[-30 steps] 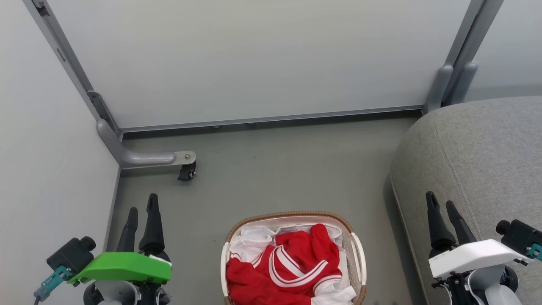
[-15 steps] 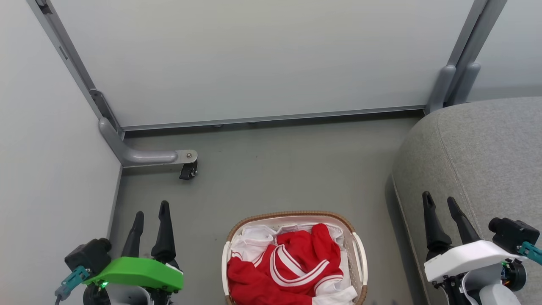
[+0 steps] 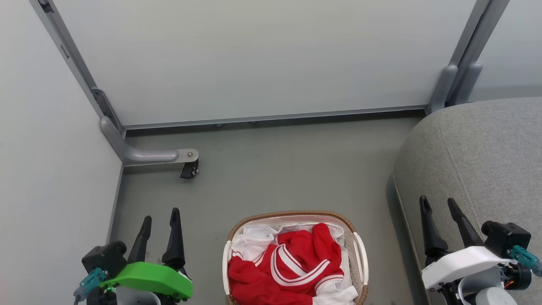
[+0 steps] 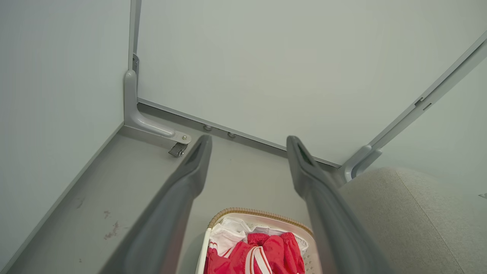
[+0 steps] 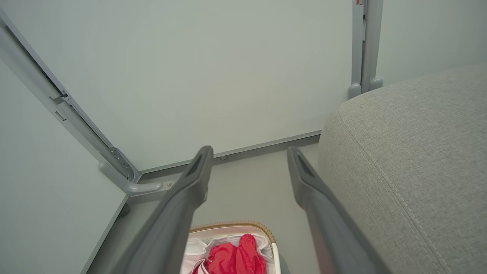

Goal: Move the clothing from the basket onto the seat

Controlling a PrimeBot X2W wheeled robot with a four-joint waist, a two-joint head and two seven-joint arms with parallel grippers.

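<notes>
Head view shows me the red clothing bunched in the basket, my left claw and right claw both spread and empty, and I think this soft, light cloth is best pinched at its raised top fold.

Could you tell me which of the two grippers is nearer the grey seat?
The right gripper, white-covered: it shows against the seat, while the green-covered left gripper is across the basket, by the wall.

One basket, one red garment, one seat.
</notes>
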